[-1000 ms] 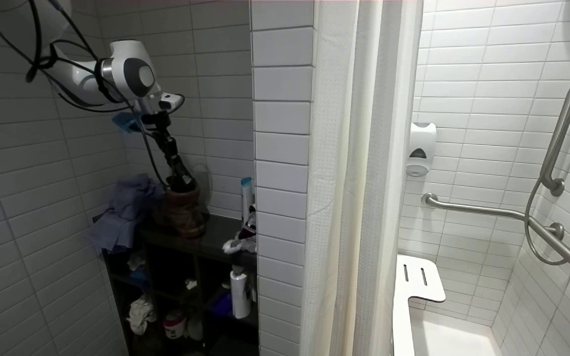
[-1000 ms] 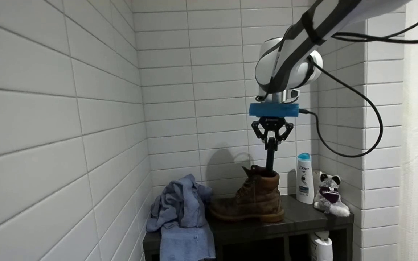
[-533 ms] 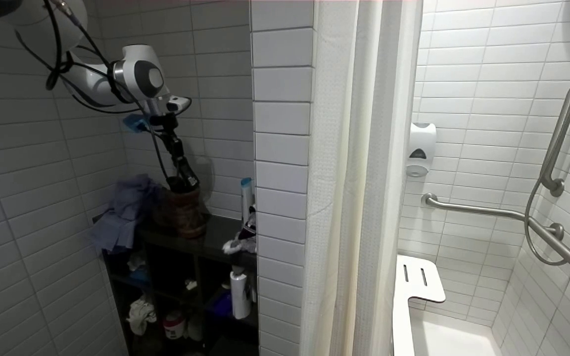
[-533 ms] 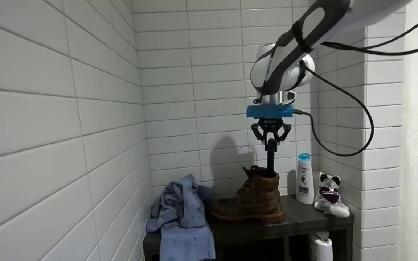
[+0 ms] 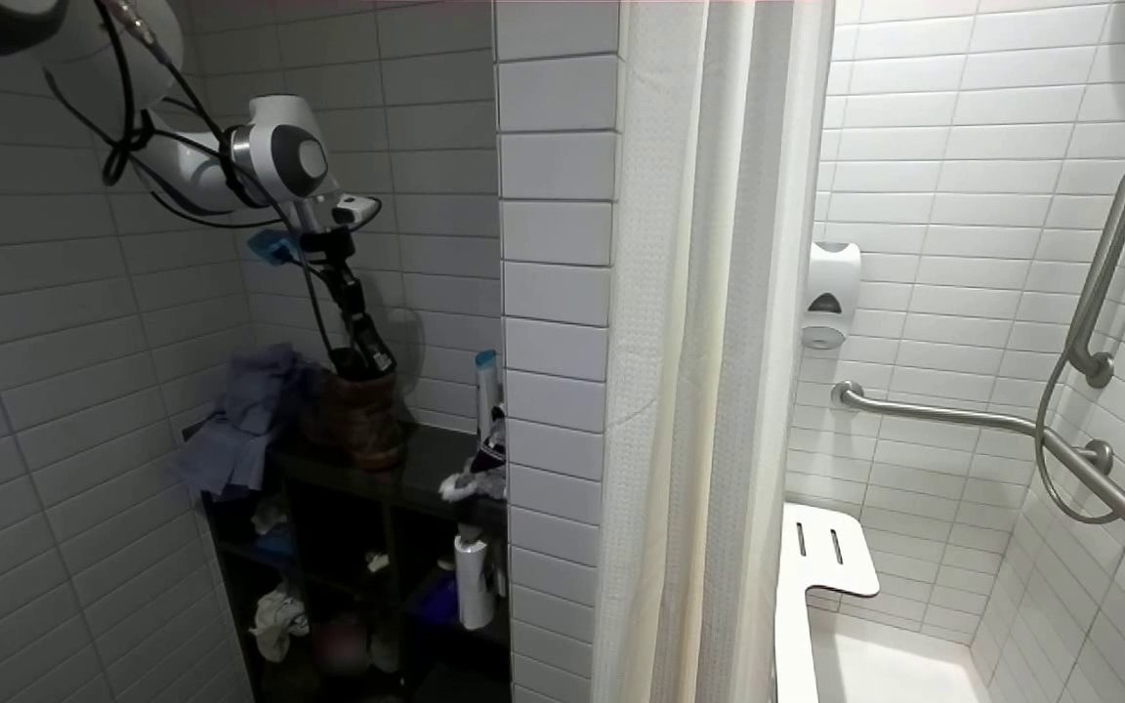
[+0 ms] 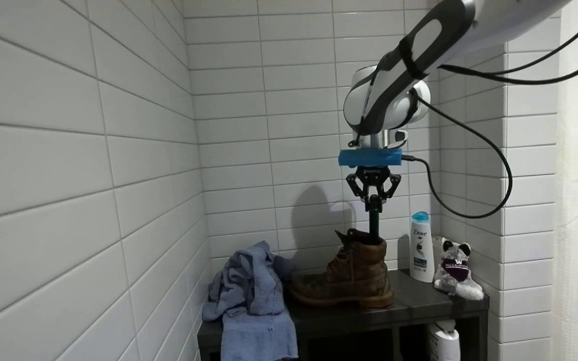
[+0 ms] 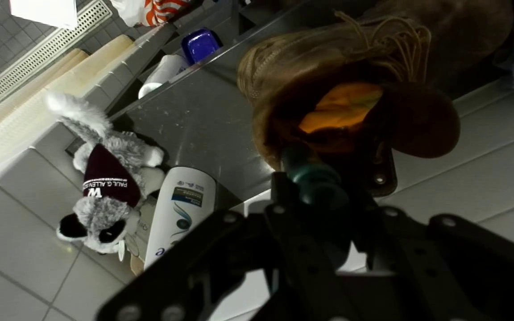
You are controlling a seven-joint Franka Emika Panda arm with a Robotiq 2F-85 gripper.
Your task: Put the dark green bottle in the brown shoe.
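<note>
White tiled walls [image 6: 294,75]: cut off in both exterior views.
Pale textured shower curtain [image 5: 719,342]: top and bottom cut off in an exterior view.
White-and-grey jointed robot arm [image 6: 394,85]: its upper end runs out of frame in both exterior views.
Dark open-fronted shelf unit [image 6: 414,296]: bottom cut off; what sits in its lower compartments is mostly lost in shadow.
Crumpled blue-grey cloth heap [image 6: 251,286]: draped over one end of the shelf unit; only a dim scrap shows at the wrist view's edge.
Ankle-high brown leather shoe [image 6: 356,273]: upright on the shelf unit, toe beside the cloth heap, contact between them unclear; inside its shadowed opening is an orange patch [image 7: 341,107], hard to identify.
White bottle with a blue cap [image 6: 421,250]: upright near the heel of the shoe; its cap end is covered in the wrist view.
Grey-and-white plush animal in a maroon bandana [image 6: 457,273]: just beside the white bottle, partly hidden by a wall corner in an exterior view.
Black fingers [image 7: 280,196]: above the shoe's collar, clear of it, pinching the slim dark green bottle [image 7: 315,178]; in an exterior view the two merge into one dark shape.
Bottle: upper end between the fingers, the rest reaching down below them, nearly upright; lower end inside the shoe's opening at the heel side, tip concealed, depth impossible to tell.
</note>
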